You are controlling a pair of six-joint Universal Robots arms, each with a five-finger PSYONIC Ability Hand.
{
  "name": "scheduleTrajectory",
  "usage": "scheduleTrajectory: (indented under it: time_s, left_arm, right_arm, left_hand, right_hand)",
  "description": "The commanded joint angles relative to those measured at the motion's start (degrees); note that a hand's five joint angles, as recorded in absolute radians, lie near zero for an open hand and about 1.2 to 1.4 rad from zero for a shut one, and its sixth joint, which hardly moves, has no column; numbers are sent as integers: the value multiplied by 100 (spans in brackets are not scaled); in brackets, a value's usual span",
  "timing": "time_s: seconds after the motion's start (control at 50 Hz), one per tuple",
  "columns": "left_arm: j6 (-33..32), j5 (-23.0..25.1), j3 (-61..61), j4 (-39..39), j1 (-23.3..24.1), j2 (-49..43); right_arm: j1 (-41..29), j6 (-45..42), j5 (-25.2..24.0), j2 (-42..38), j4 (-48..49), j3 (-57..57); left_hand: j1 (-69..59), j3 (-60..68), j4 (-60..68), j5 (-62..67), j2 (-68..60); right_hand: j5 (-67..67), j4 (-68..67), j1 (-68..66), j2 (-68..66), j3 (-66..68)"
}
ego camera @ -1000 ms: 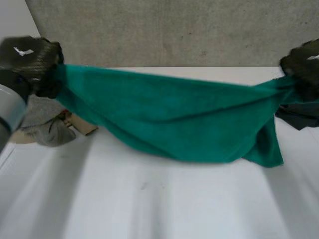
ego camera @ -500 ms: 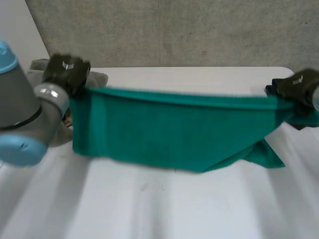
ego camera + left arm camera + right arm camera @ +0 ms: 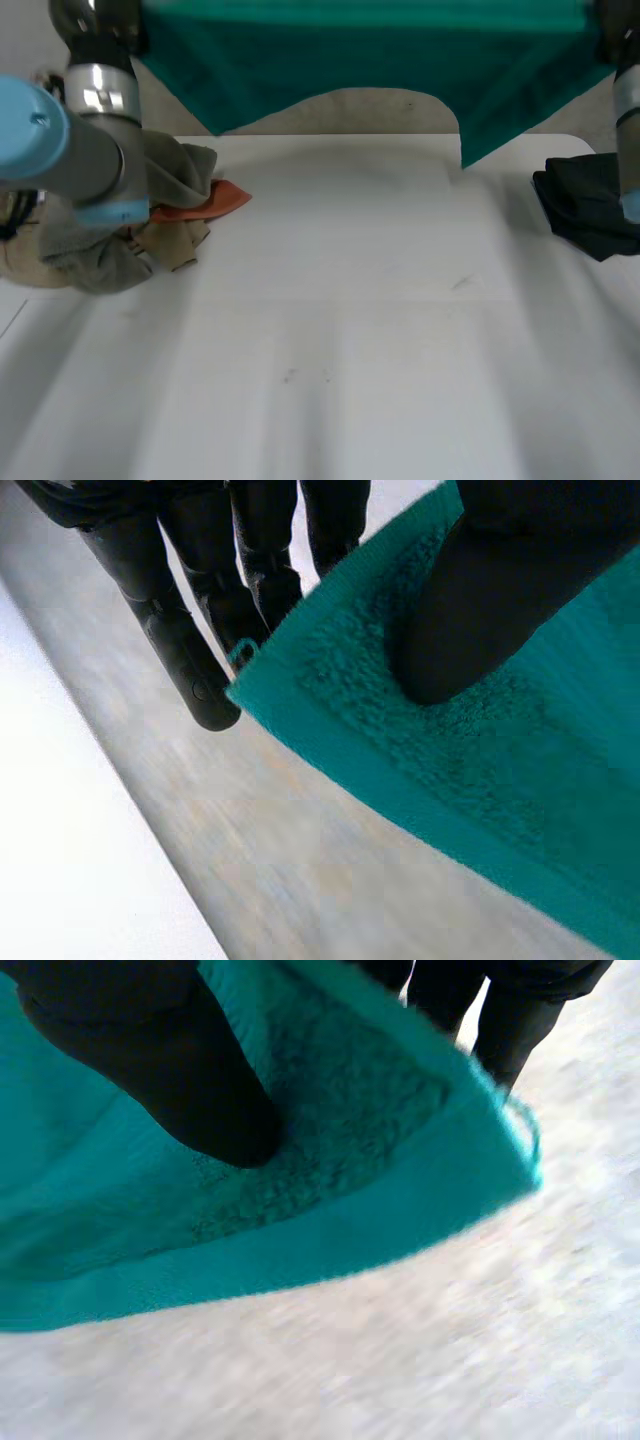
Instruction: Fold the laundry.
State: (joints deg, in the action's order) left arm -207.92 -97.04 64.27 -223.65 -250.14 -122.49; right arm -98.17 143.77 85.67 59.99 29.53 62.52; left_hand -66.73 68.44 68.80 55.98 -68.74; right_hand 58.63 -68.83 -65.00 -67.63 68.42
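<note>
Teal terry towel (image 3: 380, 60) stretched above white table (image 3: 340, 330), left hand (image 3: 490, 580) pinching one corner, right hand (image 3: 140, 1050) pinching the other, grey-and-orange clothes heap (image 3: 150, 225) and black garment (image 3: 585, 210) lying below.

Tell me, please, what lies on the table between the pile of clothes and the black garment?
Nothing: the head view shows bare table between the pile of clothes and the black garment; the green towel hangs clear of it.
</note>
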Motion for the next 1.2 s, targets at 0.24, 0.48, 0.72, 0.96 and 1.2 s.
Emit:
scheduleTrajectory:
  time_s: [0.24, 0.48, 0.72, 0.96, 1.2]
  left_arm:
    - [-1100, 353, 3634, 2032, 27, 1031]
    - [-1735, 528, 5201, 5156, -26, 3319]
    - [-1638, 563, 4227, 3479, 88, 2186]
    - [-1638, 2, 1872, 2528, 202, -213]
    - [-1673, -368, 253, 2546, 413, -1506]
  right_arm:
    - [69, -709, -490, -383, -2537, 1666]
    - [676, -2739, -121, 1700, -4948, 3626]
    - [474, -2187, -130, 1078, -3596, 3224]
    - [78, -2020, 151, -671, -2752, 1440]
    - [-88, -2072, 178, -1761, -2118, 244]
  left_hand:
    - [-1327, 1156, 1120, 1402, -1126]
    - [-1327, 1156, 1120, 1402, -1126]
    - [-1327, 1156, 1120, 1402, -1126]
    - [-1327, 1156, 1120, 1402, -1126]
    - [-181, 9, -27, 255, 21]
  right_hand:
    - [1137, -1117, -1500, -1237, 1158]
    - [1137, -1117, -1500, -1237, 1158]
    - [1137, -1117, -1500, -1237, 1158]
    - [1137, -1117, -1500, -1237, 1158]
    - [-3703, 3723, 3341, 3603, -3682]
